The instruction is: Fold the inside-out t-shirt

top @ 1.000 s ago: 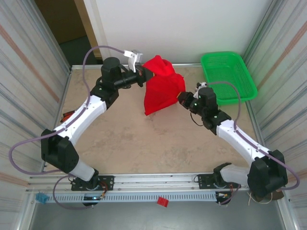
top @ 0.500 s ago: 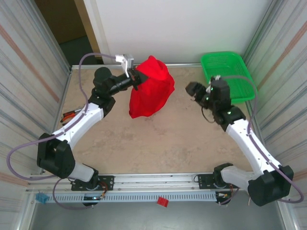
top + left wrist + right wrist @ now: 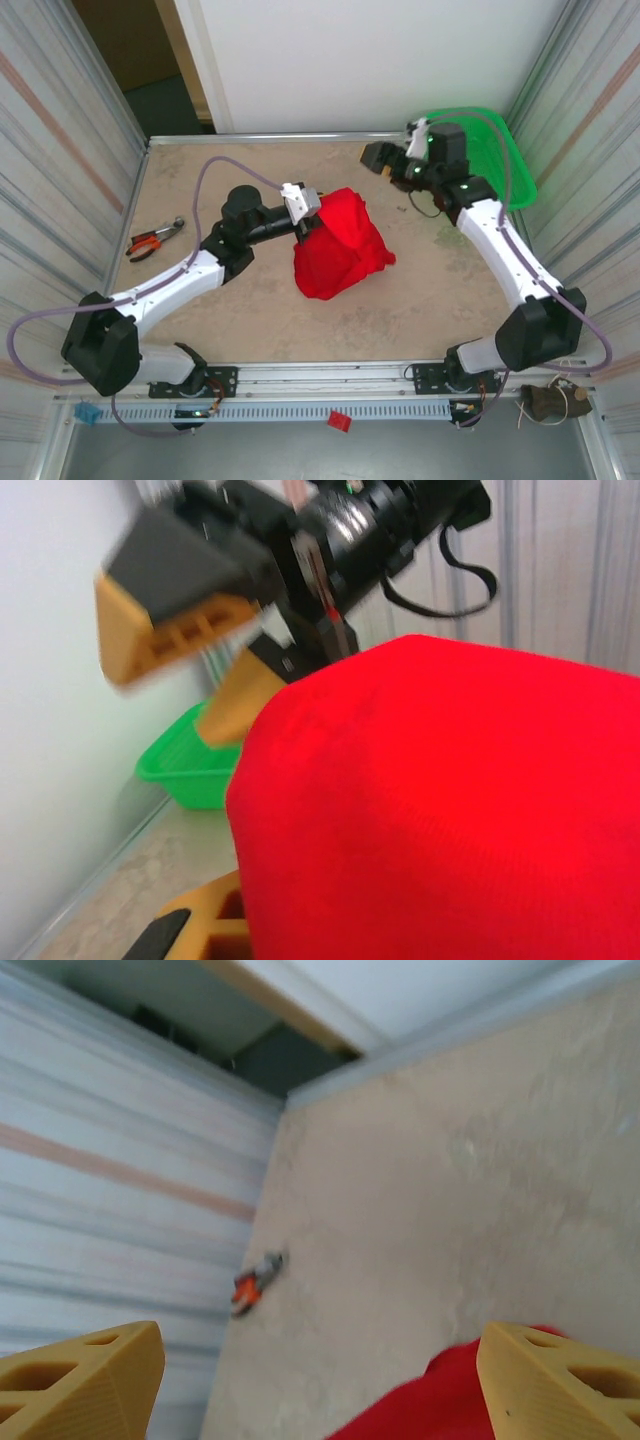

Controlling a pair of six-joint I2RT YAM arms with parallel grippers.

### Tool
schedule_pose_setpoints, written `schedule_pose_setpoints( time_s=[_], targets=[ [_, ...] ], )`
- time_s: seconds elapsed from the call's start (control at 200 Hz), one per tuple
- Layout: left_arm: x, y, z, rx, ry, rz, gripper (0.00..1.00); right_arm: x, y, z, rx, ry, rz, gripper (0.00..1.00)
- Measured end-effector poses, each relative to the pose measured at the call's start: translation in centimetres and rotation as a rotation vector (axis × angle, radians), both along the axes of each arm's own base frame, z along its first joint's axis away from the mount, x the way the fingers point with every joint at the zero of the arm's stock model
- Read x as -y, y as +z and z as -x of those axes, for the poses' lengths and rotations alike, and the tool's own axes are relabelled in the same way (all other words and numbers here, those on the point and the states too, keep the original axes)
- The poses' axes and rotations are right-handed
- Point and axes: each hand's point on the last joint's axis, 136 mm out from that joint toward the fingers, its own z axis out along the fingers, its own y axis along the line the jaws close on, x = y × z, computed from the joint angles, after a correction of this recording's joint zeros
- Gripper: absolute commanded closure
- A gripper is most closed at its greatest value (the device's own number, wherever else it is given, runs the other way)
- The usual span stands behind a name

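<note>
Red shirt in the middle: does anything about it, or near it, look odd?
The bright red cloth t-shirt is a bunched lump, not spread flat, with the left gripper pinching its edge. Orange-handled metal pliers lie loose at the left of the table, unrelated to folding.

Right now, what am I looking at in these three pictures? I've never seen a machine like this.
Two robot arms are bolted to the near edge of a table. One picture looks down from above; the other two come from a small camera on each wrist. The left claw is shut on a bunched red t-shirt. The right claw hangs open with nothing in it, near a green basket. A pair of pliers lies at the table's left side.
</note>
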Motion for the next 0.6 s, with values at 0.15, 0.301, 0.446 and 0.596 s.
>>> schedule_pose_setpoints(
  time_s=[0.15,0.301,0.446,0.596],
  targets=[
    [0.6,-0.6,0.0,0.054,0.019,-0.039,1.0,-3.5,-6.7,3.0,-0.185,0.108,-0.011,0.18],
    [0.4,-1.0,-0.7,0.054,0.038,-0.047,1.0,-4.0,-9.5,4.0,-0.254,0.12,-0.036,0.66],
    [-1.2,0.0,-2.6,0.047,0.096,0.001,1.0,-3.9,-10.0,4.0,-0.249,0.134,-0.091,1.0],
    [-3.5,1.8,-4.5,0.018,0.139,0.098,1.0,-2.2,-7.7,3.2,-0.192,0.101,-0.14,1.0]
  ],
)
